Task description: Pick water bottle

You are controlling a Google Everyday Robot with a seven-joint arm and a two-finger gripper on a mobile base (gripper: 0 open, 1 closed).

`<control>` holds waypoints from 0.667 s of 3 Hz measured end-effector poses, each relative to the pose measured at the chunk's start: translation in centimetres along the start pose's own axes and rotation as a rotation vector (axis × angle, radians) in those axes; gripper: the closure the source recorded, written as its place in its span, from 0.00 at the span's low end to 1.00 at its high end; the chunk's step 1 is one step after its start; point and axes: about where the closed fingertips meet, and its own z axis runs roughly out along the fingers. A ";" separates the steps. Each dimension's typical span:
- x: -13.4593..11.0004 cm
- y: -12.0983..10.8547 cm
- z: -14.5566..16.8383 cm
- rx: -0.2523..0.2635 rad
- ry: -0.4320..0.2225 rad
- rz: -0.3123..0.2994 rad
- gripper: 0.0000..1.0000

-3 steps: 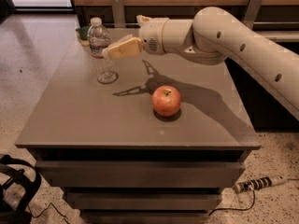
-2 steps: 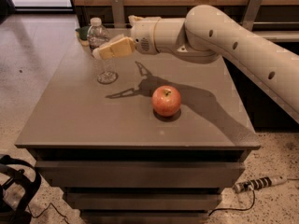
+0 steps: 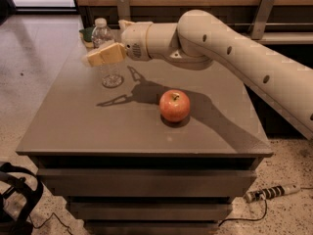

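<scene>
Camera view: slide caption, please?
Gripper at the water bottle, far-left corner of the table; apple sits near the centre.

The end effector [image 3: 103, 56] has moved further left above the worktop [image 3: 73, 126]. It now crosses the middle of the water bottle [image 3: 101, 29], above the table. Its shadow [image 3: 117, 100] has shifted left too.
</scene>
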 end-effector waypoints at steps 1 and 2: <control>1.0 0.0 1.2 -0.010 -0.015 0.004 0.20; 0.9 0.2 1.3 -0.014 -0.014 0.004 0.41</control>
